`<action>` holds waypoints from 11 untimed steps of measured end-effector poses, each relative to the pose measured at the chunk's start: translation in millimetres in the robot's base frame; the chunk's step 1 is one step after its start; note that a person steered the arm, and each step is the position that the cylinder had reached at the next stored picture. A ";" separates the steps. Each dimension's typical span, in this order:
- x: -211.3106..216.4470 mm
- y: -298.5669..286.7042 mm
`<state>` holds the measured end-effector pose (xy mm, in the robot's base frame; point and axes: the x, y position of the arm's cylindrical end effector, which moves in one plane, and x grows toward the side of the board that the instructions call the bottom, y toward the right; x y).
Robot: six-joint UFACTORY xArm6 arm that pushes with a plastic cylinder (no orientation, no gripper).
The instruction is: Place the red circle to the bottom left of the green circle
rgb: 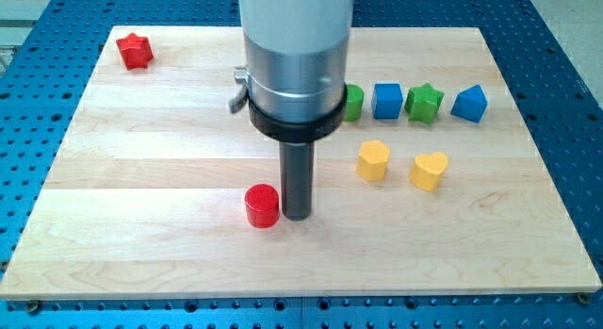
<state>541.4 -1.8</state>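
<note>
The red circle (262, 205) is a short red cylinder on the wooden board (141, 159), left of centre toward the view's bottom. My tip (297, 216) stands right beside it on its right, touching or nearly touching. The green circle (352, 102) sits up and to the right, partly hidden behind the arm's silver and black housing (296, 74). The red circle lies to the green circle's bottom left, well apart from it.
A red star (135, 51) lies at the top left corner. Right of the green circle stand a blue cube (387, 100), a green star (424, 103) and a blue block (470, 104). Below them lie a yellow hexagon (373, 160) and a yellow heart (429, 170).
</note>
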 end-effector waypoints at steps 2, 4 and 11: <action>11.3 -45.8; 4.4 -92.8; -59.2 -156.1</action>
